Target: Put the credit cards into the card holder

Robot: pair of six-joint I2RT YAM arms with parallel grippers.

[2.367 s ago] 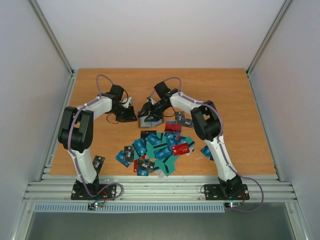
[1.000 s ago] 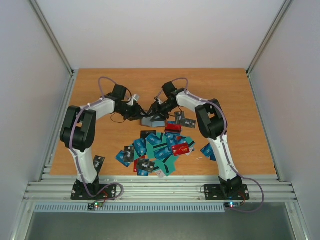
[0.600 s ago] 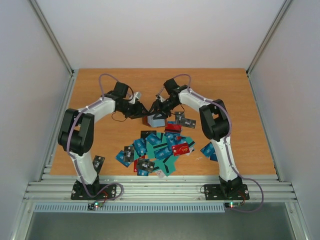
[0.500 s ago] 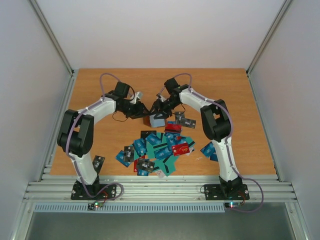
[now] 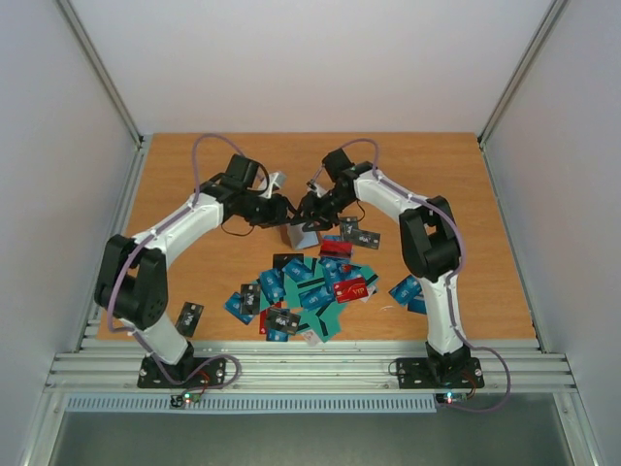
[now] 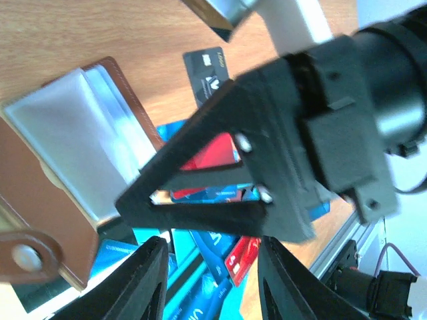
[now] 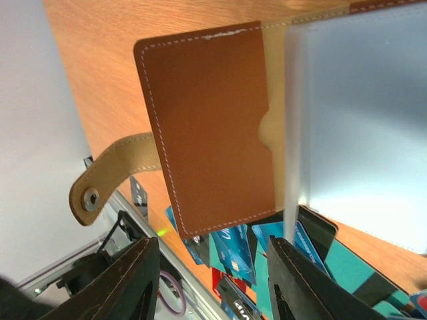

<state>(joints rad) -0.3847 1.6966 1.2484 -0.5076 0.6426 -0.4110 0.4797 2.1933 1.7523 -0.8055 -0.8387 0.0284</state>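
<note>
The left arm had stretched further right, bringing the left tool point(image 6: 210, 243) just beside the card holder point(image 7: 207, 120), opposite the right tool point(image 7: 212, 241), at the far middle of the bench point(image 5: 194, 175). The left tool stood part open and empty. Whether the right one gripped the holder could not be told. The holder hung open, its clear sleeves point(image 7: 360, 120) seemingly empty. The credit cards point(image 5: 306, 291) lay heaped nearer.
</note>
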